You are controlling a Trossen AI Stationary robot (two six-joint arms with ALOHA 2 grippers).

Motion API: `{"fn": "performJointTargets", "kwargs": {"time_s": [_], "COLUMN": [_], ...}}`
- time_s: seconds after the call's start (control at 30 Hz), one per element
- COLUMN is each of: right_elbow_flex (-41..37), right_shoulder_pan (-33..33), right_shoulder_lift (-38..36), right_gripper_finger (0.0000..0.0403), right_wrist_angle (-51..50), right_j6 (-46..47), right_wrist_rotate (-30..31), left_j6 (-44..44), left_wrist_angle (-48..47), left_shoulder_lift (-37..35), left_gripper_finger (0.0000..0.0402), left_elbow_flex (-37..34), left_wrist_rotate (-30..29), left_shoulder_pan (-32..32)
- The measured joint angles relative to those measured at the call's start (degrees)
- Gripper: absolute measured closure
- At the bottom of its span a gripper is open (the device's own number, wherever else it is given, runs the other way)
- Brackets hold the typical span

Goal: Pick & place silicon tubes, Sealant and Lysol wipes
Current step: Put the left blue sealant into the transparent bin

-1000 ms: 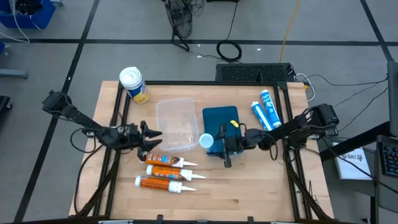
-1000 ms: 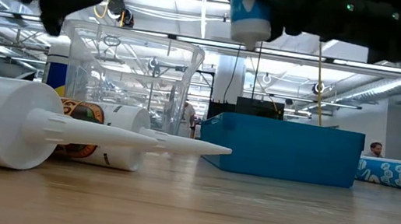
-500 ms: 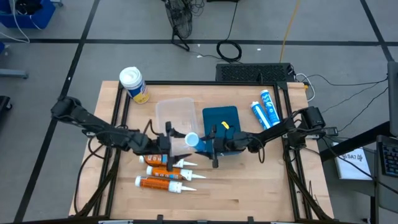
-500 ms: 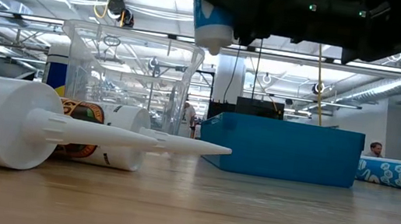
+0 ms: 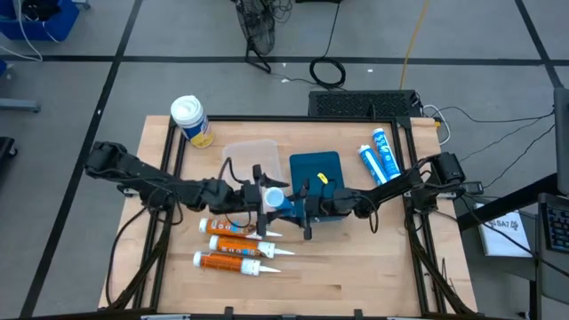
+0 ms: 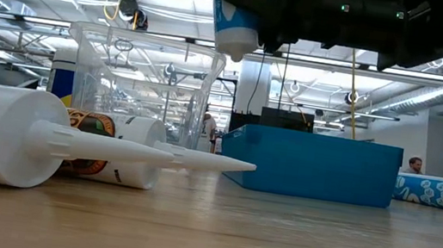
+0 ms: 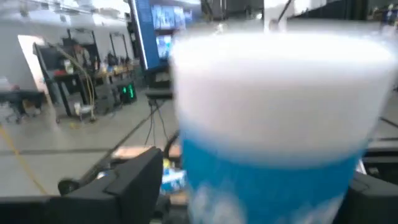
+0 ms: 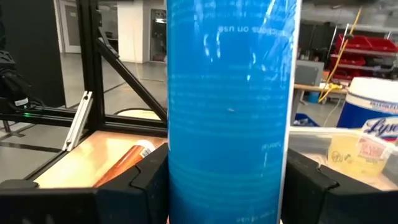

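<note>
My right gripper (image 5: 307, 209) is shut on a slim blue tube (image 5: 276, 198) and holds it upright in the air between the clear bin (image 5: 244, 160) and the blue bin (image 5: 316, 167). The tube's white lower end shows in the low view (image 6: 234, 43). My left gripper (image 5: 260, 193) is open. Its fingers (image 7: 124, 183) stand on either side of the tube's white upper end (image 7: 280, 93). The Lysol wipes (image 5: 190, 120) stand upright on their base at the table's far left corner. They also show in the right wrist view (image 8: 373, 124). My right gripper pinches the blue tube's middle (image 8: 230, 155) between its two fingers (image 8: 149, 183). The fingers come level from the table's right and lie across the tube. The tube stands nearly upright, lifted clear of the table and bins. My left gripper: I cannot tell whether its fingers touch the tube's upper end.
Three orange cartridges with white nozzles (image 5: 236, 244) lie on the table in front of the clear bin. Two more blue tubes (image 5: 382, 156) lie at the far right. There is bare wood along the table's near edge (image 5: 356, 276).
My right gripper has carried the upright blue tube toward the table's left, from over the blue bin's corner to beside the clear bin, and then kept still. My left gripper has gone toward the table's right, up to the tube's upper end.
</note>
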Motion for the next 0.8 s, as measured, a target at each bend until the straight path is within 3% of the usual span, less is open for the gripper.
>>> {"fn": "performJointTargets", "kwargs": {"time_s": [0.1,0.27,0.43,0.5,0.57,0.63,0.8], "right_elbow_flex": [0.02,0.36,-0.20,-0.37,-0.38,-0.31,-0.33], "right_shoulder_pan": [0.00,0.13,1.29,2.07,2.54,2.70,2.73], "right_shoulder_lift": [-0.04,-0.28,-0.37,-0.39,-0.82,-1.50,-1.89], "right_gripper_finger": [0.0198,0.0198,0.0075,0.0033,0.0015,0.0018,0.0038], "right_wrist_angle": [-0.84,0.48,-0.47,-1.99,-1.05,-1.13,-0.37], "right_j6": [0.85,-0.04,-0.66,-0.68,-0.71,-0.79,-1.42], "right_wrist_rotate": [-0.02,-0.29,0.50,-0.50,-0.78,-0.15,-0.22], "left_j6": [0.48,2.56,3.07,2.58,-1.36,-10.09,-29.97], "left_wrist_angle": [-1.32,-5.86,-13.25,-17.82,-22.97,-30.60,-44.91], "left_shoulder_lift": [-1.01,-6.15,-15.09,-18.16,-20.52,-22.74,-24.02], "left_gripper_finger": [0.0190,0.0196,0.0196,0.0196,0.0196,0.0196,0.0196], "left_elbow_flex": [-0.01,-0.11,-0.03,0.02,0.02,-0.01,-0.02], "left_wrist_rotate": [0.17,-3.62,-16.79,-26.50,-34.44,-37.78,-37.59], "left_shoulder_pan": [-0.83,-4.23,-10.08,-12.58,-14.46,-15.75,-13.89]}}
